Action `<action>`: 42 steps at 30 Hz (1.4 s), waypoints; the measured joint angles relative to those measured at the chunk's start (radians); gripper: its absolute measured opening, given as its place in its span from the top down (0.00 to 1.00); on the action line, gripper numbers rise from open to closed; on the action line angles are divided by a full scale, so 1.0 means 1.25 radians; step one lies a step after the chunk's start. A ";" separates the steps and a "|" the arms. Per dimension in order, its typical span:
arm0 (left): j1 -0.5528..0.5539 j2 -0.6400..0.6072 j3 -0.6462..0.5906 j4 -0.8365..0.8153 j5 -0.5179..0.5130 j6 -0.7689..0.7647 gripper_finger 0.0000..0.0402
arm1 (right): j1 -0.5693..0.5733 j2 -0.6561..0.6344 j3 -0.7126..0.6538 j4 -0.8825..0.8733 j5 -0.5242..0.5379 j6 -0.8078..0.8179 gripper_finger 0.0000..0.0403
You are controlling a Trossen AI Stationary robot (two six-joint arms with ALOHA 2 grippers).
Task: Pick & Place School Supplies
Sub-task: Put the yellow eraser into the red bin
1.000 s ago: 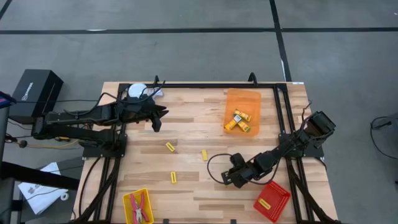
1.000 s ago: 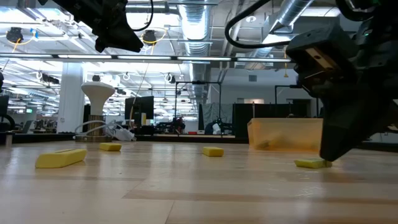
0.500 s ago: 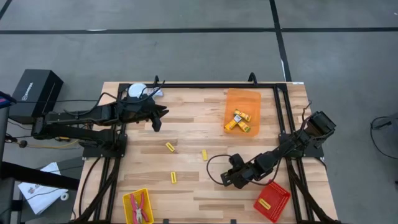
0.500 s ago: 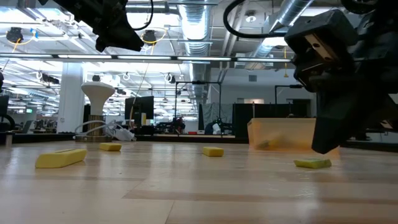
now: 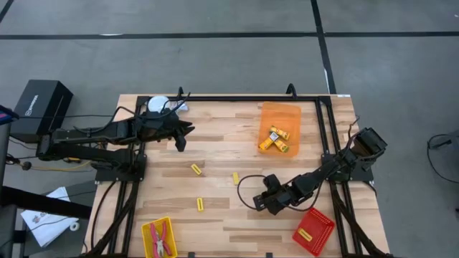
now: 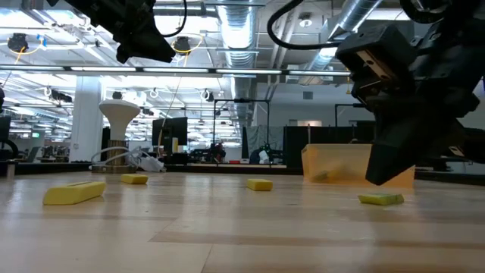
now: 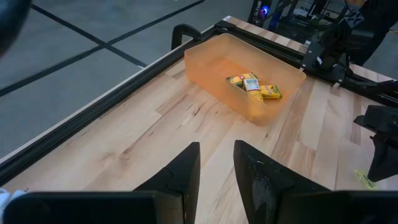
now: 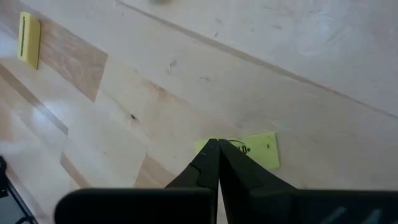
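Yellow block (image 8: pixel 249 151) looks light, stiff, flat on the bench (image 5: pixel 229 222); right fingers (image 8: pixel 214 163) pinched shut, empty, so open and grab its long sides.

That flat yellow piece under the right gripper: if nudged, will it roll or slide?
The yellow piece lies flat with straight edges on the wooden table, so it probably slides rather than rolls. It looks thin, likely light, and hard to pinch for the shut right gripper above it.
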 joint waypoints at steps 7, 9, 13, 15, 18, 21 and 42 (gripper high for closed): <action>0.000 0.000 0.000 -0.001 0.000 0.001 0.77 | 0.000 0.000 -0.004 -0.010 -0.026 -0.002 1.00; 0.000 0.000 0.000 -0.001 0.000 0.001 0.77 | 0.000 0.000 -0.018 -0.001 -0.037 0.004 1.00; 0.000 0.000 0.000 0.000 0.000 0.001 0.77 | 0.000 -0.002 -0.050 0.054 -0.040 0.025 1.00; 0.000 0.000 -0.007 0.001 0.000 0.001 0.77 | 0.000 -0.003 -0.052 0.057 -0.040 0.026 1.00; 0.000 0.000 -0.015 -0.001 0.000 0.000 0.77 | -0.003 -0.003 -0.052 0.055 -0.051 0.020 1.00; 0.000 0.000 -0.019 -0.001 0.000 0.000 0.77 | -0.003 -0.003 -0.052 0.054 -0.066 0.019 1.00; 0.000 0.000 -0.019 0.000 0.000 0.000 0.77 | 0.025 0.026 -0.054 0.068 -0.125 0.062 1.00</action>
